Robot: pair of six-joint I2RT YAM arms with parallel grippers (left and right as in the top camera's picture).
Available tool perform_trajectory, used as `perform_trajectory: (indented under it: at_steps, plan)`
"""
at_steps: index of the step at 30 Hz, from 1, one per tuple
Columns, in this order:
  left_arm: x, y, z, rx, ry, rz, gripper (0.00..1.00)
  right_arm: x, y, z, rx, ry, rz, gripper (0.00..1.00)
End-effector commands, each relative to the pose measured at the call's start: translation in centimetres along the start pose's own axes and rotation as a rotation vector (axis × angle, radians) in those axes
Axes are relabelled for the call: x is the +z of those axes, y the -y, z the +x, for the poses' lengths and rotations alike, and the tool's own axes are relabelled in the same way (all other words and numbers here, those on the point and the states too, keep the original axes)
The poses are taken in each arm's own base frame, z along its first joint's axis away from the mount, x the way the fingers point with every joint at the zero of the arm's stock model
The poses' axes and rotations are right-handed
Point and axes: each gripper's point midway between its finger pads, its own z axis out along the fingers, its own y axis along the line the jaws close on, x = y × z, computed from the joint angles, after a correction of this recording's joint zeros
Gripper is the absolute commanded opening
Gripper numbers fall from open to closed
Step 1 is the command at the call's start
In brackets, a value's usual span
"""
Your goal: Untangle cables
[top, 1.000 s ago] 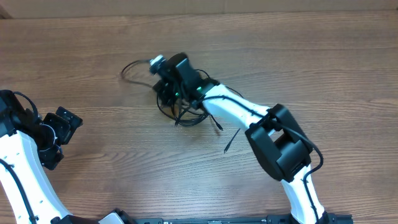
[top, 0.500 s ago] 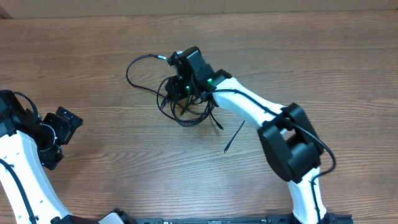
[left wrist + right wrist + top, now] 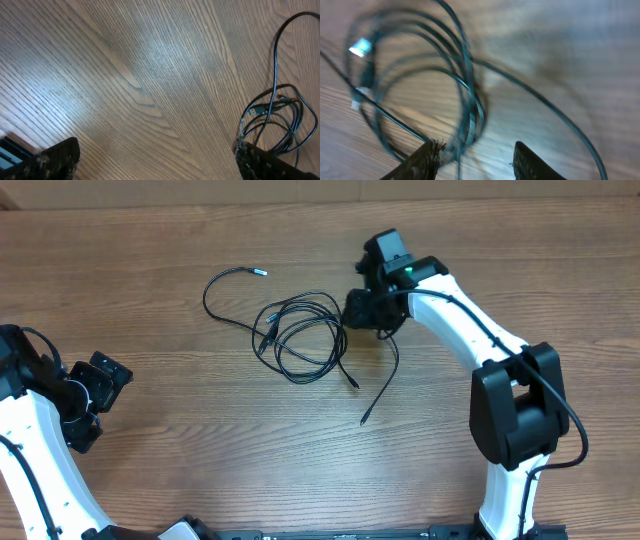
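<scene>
Cables lie loose on the wood worktop, just up & left of centre in the overhead view: a flat tangle of overlapping loops, approx round. One strand arcs out to the upper left and ends in a silvery tip pointing right. Another runs from beside the right hand down-left to a thin end at lower centre. A short plug end sticks out lower right of the loops.

Right hand sits just right of the loops, fingers apart, nothing clamped. Its wrist view is blurred, fingers cut off at the bottom edge; can't tell if the strand btwn them touches.

Left hand is at far left, well apart from the cables, spread wide & empty. In its wrist view only the fingertips show, at the bottom corners, w/ the loops partly hidden behind the right-side one.
</scene>
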Motion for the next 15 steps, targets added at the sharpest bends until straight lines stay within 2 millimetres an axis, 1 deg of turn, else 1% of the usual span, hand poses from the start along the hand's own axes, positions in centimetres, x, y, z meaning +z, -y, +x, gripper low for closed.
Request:
perform_trajectory:
  at_steps: [1, 5, 7, 10, 13, 15]
  plan:
    - [-0.4, -0.1, 0.0, -0.004, 0.020, 0.003, 1.00, 1.4, 0.2, 2.2, 0.012, -0.091, 0.016, 0.52]
    - [-0.4, -0.1, 0.0, -0.004, 0.020, 0.003, 0.99, 1.6, -0.9, 5.6, 0.022, -0.214, -0.007, 0.58]
    - [-0.4, -0.1, 0.0, -0.004, 0.020, 0.003, 1.00, 1.8, -1.4, 7.1, 0.018, -0.264, -0.009, 0.59]
    - [-0.4, -0.1, 0.0, -0.004, 0.020, 0.003, 1.00, 2.4, -2.1, 9.4, 0.005, -0.328, -0.010, 0.54]
    - [-0.4, -0.1, 0.0, -0.004, 0.020, 0.003, 1.00, 3.1, -2.9, 11.3, -0.019, -0.369, -0.012, 0.51]
    - [-0.4, -0.1, 0.0, -0.004, 0.020, 0.003, 1.00, 3.6, -3.5, 12.4, -0.043, -0.387, -0.008, 0.45]
